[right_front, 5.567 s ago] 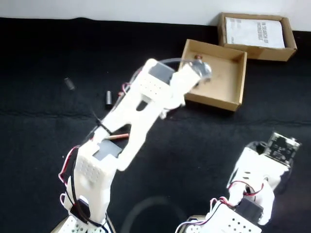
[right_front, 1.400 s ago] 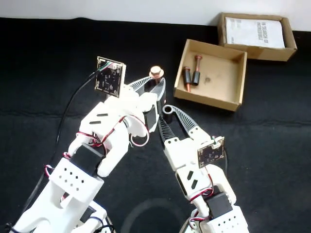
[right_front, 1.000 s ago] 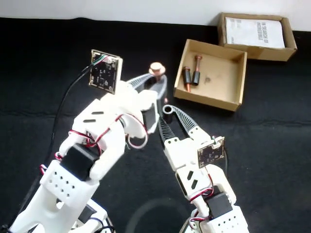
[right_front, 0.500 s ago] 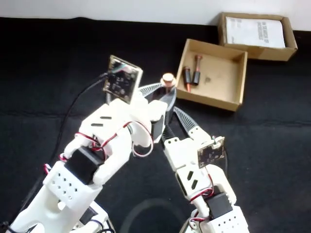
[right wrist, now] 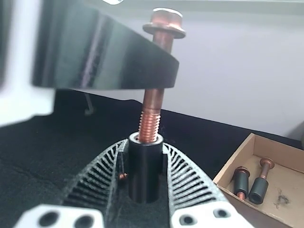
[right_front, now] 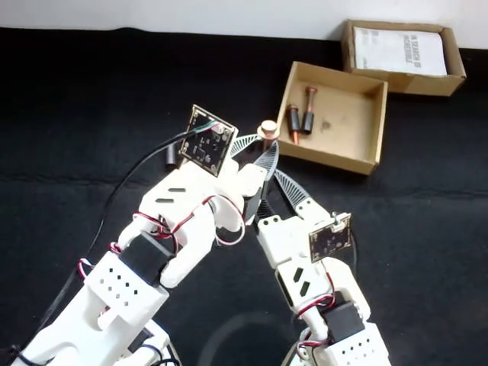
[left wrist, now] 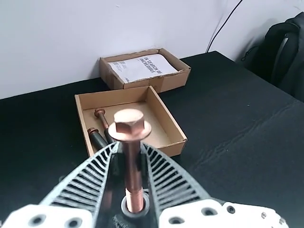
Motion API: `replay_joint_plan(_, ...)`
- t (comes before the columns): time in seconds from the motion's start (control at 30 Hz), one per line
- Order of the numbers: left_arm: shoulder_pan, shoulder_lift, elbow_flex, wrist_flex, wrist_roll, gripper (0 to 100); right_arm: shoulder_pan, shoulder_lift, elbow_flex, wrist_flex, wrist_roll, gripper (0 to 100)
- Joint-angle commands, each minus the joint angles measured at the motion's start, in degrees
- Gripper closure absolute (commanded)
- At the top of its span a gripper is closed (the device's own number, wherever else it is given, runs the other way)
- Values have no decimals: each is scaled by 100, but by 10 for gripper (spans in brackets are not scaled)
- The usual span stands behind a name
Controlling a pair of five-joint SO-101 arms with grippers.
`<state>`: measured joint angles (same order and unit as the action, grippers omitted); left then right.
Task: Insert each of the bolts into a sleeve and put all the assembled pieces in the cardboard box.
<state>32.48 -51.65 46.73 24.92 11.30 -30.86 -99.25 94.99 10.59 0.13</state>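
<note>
Black cloth table point(right_front: 69, 84), near the cardboard box point(right_front: 335, 158): my left claw point(left wrist: 128, 147) clamped on the bolt point(left wrist: 129, 127) shank, tip just inside the sleeve point(right wrist: 144, 171) gripped upright in my right claw point(right wrist: 145, 145), so I'd keep both axes lined up and push straight down, no tilt.

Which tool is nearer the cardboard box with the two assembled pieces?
Left. The left tool, shut on the bolt, is just beside the cardboard box; the right tool, shut on the sleeve, sits beneath it, farther back toward the robot.
</note>
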Motion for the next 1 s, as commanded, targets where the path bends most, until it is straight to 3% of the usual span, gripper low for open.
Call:
replay_joint_plan(0.0,-40,-40,-13,-88,-62,991,4,-40,804,-92,-26,990)
replay_joint_plan(0.1,-40,-48,-13,-18,-53,991,22,-40,804,-92,-26,990)
replay_joint_plan(0.4,382,-989,13,1407,-35,991,374,-40,804,-119,-18,990)
replay_joint_plan(0.57,444,-1244,356,1477,-35,983,374,-40,769,-119,-18,990)
replay_joint_plan(0.67,374,-1279,514,1477,62,904,409,-40,743,-101,-18,990)
replay_joint_plan(0.8,84,-1235,523,1503,1011,770,409,-40,743,-101,-18,990)
replay_joint_plan(0.97,-110,-1244,514,1503,1029,745,409,-40,743,-92,-18,990)
